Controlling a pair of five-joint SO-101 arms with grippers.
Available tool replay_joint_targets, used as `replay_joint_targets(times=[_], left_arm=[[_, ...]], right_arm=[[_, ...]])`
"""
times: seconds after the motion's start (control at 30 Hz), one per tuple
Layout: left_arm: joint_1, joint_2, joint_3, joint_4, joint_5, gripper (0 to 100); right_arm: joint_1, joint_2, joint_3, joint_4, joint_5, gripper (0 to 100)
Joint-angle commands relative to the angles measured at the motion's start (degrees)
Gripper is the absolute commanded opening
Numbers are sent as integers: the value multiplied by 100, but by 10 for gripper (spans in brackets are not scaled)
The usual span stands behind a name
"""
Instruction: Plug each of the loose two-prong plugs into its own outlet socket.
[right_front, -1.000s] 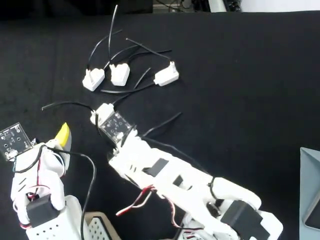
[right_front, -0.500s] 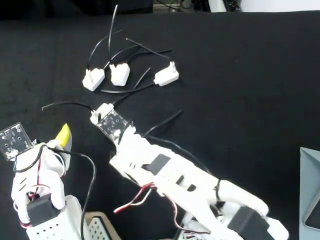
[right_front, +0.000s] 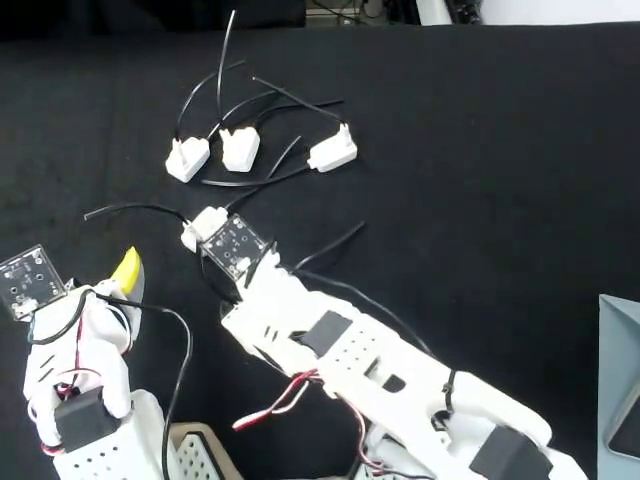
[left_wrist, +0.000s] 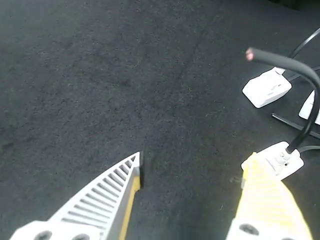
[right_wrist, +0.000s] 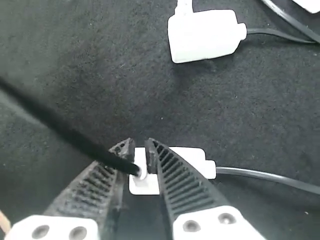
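The small white two-prong plug (right_wrist: 139, 171), on a stiff black cord (right_wrist: 55, 120), is pinched between the narrowly set fingers of the right pincer (right_wrist: 139, 146). It is pressed against one end of a flat white outlet socket (right_wrist: 186, 162), left of centre on the black table (right_front: 480, 150). The fingers hide whether the prongs have entered the slots. The likely trouble is that the socket lies loose, so an off-axis push could slide or tip it rather than seat the plug. The springy cord could also twist the plug askew. The left pincer (left_wrist: 194, 161), spread wide and holding nothing, hangs nearby without bracing the socket.
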Motion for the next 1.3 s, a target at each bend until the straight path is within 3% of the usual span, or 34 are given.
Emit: replay_joint_targets(times=[0.0,0.3,0.8,1.13,1.27], left_arm=[[-75,-53,-22,-123,-18,320],[-75,-53,-22,-114,-18,320],[-40,-53,101,-149,-18,321],[-31,-53,163,-158,-18,321],[-31,-53,163,-158,-18,321]], right_arm=[[-44,-13,163,18,-26,11],[-26,-40,145,-18,-18,11],[1407,31,-1024,-1415,1134,12],[2022,2220,-2624,-2004,1187,18],[1987,2510,-2949,-1477,1187,134]])
